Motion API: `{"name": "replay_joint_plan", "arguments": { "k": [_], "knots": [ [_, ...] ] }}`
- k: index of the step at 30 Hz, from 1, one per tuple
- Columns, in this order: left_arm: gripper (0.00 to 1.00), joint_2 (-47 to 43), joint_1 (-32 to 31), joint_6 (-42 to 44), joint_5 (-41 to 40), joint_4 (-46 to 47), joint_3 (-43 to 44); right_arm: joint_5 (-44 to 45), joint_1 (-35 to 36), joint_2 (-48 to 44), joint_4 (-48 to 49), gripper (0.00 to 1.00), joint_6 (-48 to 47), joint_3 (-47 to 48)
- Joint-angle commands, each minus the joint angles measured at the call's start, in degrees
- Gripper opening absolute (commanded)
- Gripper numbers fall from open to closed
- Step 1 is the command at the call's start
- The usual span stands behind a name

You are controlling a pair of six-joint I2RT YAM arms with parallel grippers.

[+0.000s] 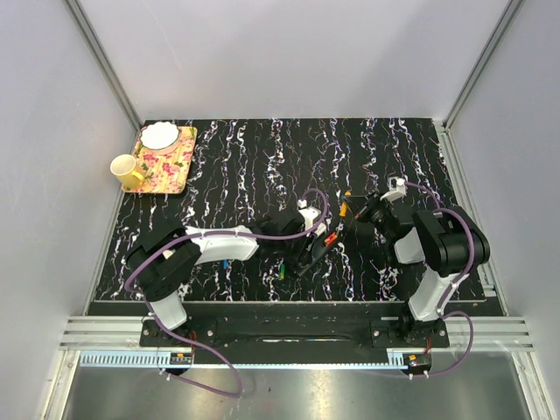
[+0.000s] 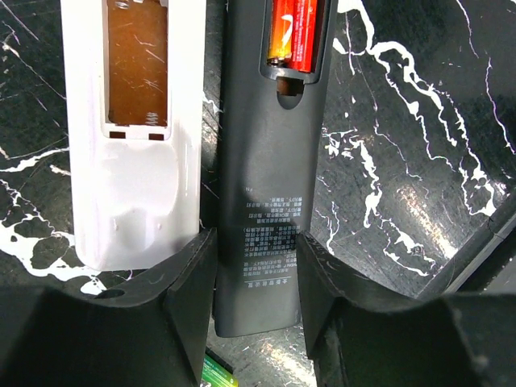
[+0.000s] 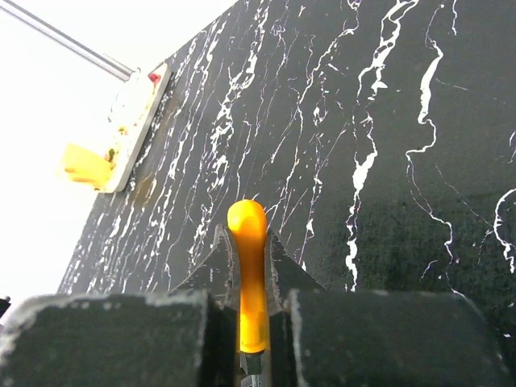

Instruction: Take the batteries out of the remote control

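Batteries [image 2: 293, 32]: an orange-red pair sits in the open bay of the dark remote [image 2: 270, 210], so that pair is left for you to lift out. Beside it, the white remote [image 2: 133, 201] shows an empty bay. A green cell [image 2: 216, 372] and a blue cell [image 1: 226, 261] lie loose on the desk [image 2: 419, 161]. Your left jaws straddle the dark remote, close against its sides; whether they grip cannot be told. Your right jaws pinch an orange tool [image 3: 249, 298].
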Motion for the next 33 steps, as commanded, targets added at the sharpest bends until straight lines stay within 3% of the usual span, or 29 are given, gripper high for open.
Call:
{"name": "replay_joint_plan", "arguments": {
  "k": [1, 33],
  "knots": [
    [0.00, 1.8, 0.2, 0.9, -1.4, -4.4, 0.0, -12.8, 1.3, 4.6, 2.4, 0.00, 12.0, -2.8],
    [0.00, 13.0, 1.0, -1.6, 0.1, -14.5, 9.2, -17.6, 0.6, 1.6, 4.9, 0.00, 19.5, -1.2]
  ]
}}
